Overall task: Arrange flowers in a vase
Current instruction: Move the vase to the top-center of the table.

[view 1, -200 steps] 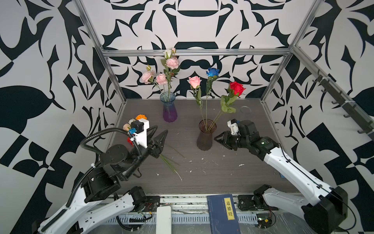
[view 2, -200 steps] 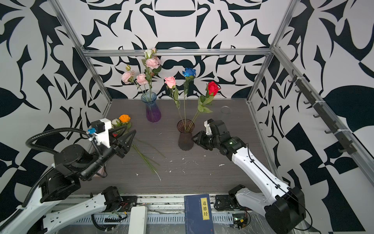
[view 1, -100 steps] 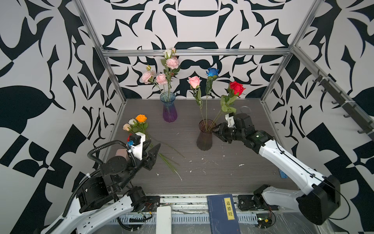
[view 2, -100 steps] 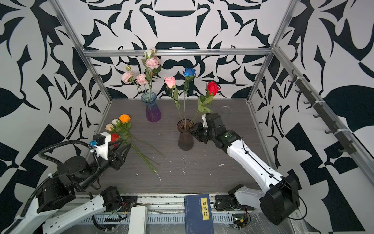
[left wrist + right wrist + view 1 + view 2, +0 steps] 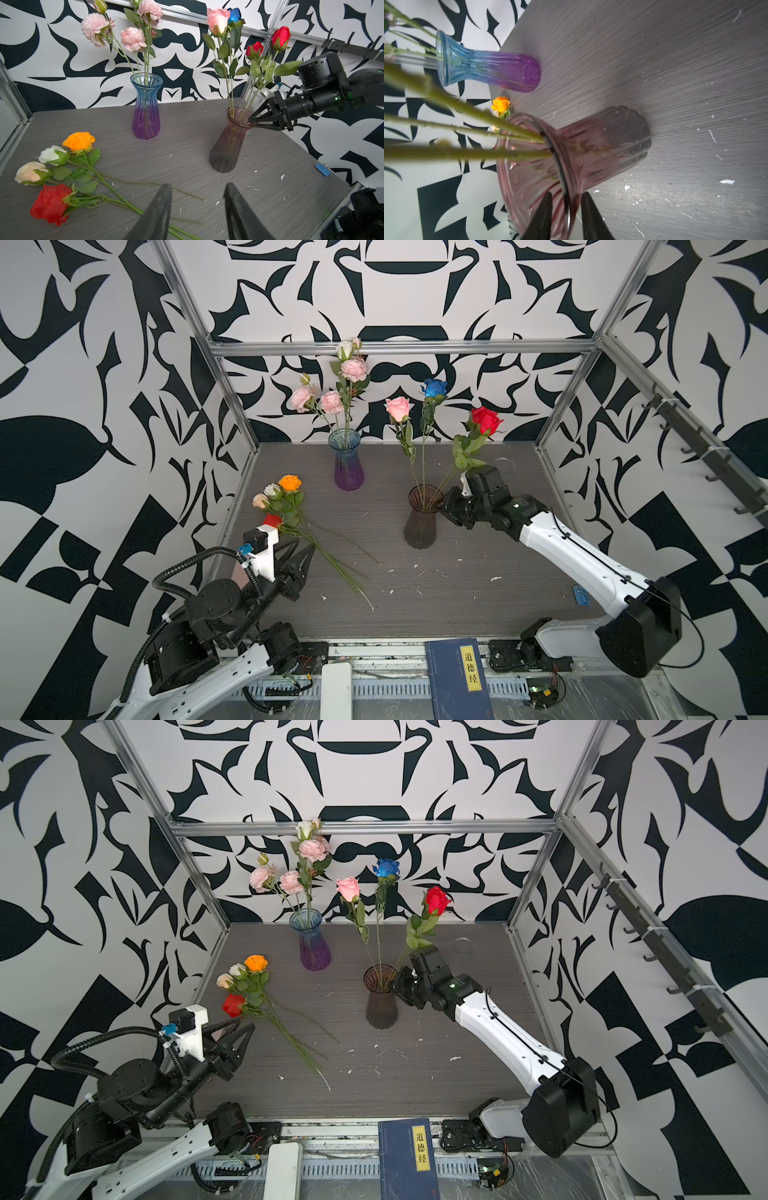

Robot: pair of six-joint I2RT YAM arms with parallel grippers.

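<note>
Orange, white, peach and red flowers (image 5: 286,506) lie uncovered on the counter (image 5: 457,593) as the left pincer (image 5: 302,549) backs off, prongs apart and empty, while the right pincer (image 5: 444,506) swings astride the rim of the smoky vase (image 5: 419,518), narrowing but not clamped, probably bracing it.

Two vases are recorded: one blue-purple vase (image 5: 146,108), one dark vase (image 5: 226,145). Three ruffled pink blooms (image 5: 94,28) are counted in the former; a pink rose (image 5: 218,19), a blue rose (image 5: 234,15) and two red blooms (image 5: 280,37) in the latter. Four loose roses (image 5: 79,141) are noted on the worktop (image 5: 187,145). One book (image 5: 457,680) is logged.
</note>
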